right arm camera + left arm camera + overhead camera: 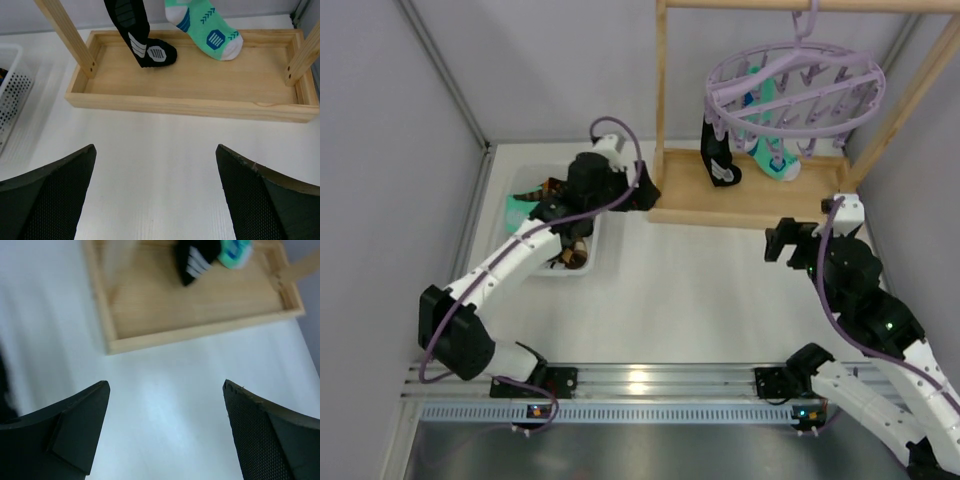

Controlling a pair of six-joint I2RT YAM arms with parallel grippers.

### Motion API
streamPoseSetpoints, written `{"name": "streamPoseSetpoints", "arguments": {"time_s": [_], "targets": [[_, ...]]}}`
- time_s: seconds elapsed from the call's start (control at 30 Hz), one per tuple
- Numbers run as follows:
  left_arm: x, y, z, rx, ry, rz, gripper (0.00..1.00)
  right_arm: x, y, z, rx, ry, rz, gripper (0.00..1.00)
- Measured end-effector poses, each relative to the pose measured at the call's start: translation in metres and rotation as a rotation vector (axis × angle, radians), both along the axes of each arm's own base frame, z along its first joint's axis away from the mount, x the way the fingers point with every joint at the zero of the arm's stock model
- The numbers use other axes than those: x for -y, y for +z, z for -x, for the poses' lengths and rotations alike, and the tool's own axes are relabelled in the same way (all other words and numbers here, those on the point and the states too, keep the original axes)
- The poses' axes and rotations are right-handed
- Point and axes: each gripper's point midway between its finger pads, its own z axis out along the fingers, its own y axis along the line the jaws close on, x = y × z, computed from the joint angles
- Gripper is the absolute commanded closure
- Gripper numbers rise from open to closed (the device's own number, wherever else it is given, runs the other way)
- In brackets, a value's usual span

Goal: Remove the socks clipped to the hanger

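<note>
Since the black sock (142, 40) & the green sock (210, 32) are still clipped up, the job isn't done yet. The hanger (795, 85) hangs by its hook from the top bar of the wood rack (662, 90), at the far R side of the bench (680, 300). It hangs high so the socks dangle free & I can pull them down. The 2 hang side by side, toes down by the wood tray (190, 107). Maybe they touch it, can't tell. On the L, some other socks (517, 208) lie in the white basket (530, 178). I think that's the drop spot, b/c the loose ones sit there.

L jaws are spread wide w/ nothing in them. The L arm (510, 260) reaches across the basket, so its jaws sit past the basket's R side, near the tray's L end. R jaws are spread wide too & empty, high over the bench in front of the tray, facing both socks. I'd guess both are wide so a sock can slip in btw them.

Next, prob one arm goes up to a sock, pinches it under the clip & tugs down. The clips look like they grip tight, so the hanger may swing or tip when I pull. Soft cloth can slip out if I pinch only the toe.
</note>
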Motion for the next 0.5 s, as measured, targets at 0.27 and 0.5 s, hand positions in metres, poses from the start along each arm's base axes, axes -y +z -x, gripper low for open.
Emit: {"name": "streamPoseSetpoints", "arguments": {"time_s": [0.27,0.5], "targets": [[0.13,-0.046,0.012,0.119,-0.367,0.038,0.02,0.004,0.028,0.037,0.165,0.1,-0.141,0.01],[0.186,-0.114,-0.055,0.112,-0.402,-0.012,0.02,0.001,0.043,0.051,0.244,0.161,-0.187,0.01]]}}
